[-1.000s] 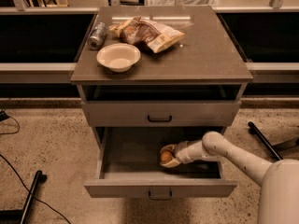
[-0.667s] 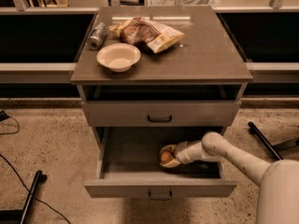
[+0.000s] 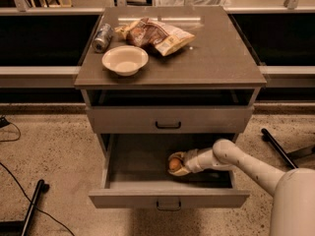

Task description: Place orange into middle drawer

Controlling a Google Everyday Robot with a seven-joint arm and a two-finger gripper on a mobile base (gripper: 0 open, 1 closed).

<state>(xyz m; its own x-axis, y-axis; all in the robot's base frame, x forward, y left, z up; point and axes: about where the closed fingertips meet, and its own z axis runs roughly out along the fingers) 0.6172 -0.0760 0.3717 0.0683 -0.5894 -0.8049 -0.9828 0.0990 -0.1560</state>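
The middle drawer (image 3: 138, 162) is pulled out of the grey cabinet; its flat grey front (image 3: 123, 198) with a small grey handle faces me. The orange (image 3: 174, 164) is inside the drawer, right of centre, low over the drawer floor. My gripper (image 3: 176, 164) reaches in from the right, with its fingers opening around the orange. Whether the orange touches the drawer floor I cannot tell.
Above the open drawer is a shut grey drawer front with a black handle (image 3: 168, 125). On the cabinet top (image 3: 216, 58) stand a cream bowl (image 3: 125, 59), a can (image 3: 102, 37) and a snack bag (image 3: 156, 34). Black stand legs lie on the floor at left (image 3: 32, 205) and right (image 3: 278, 149).
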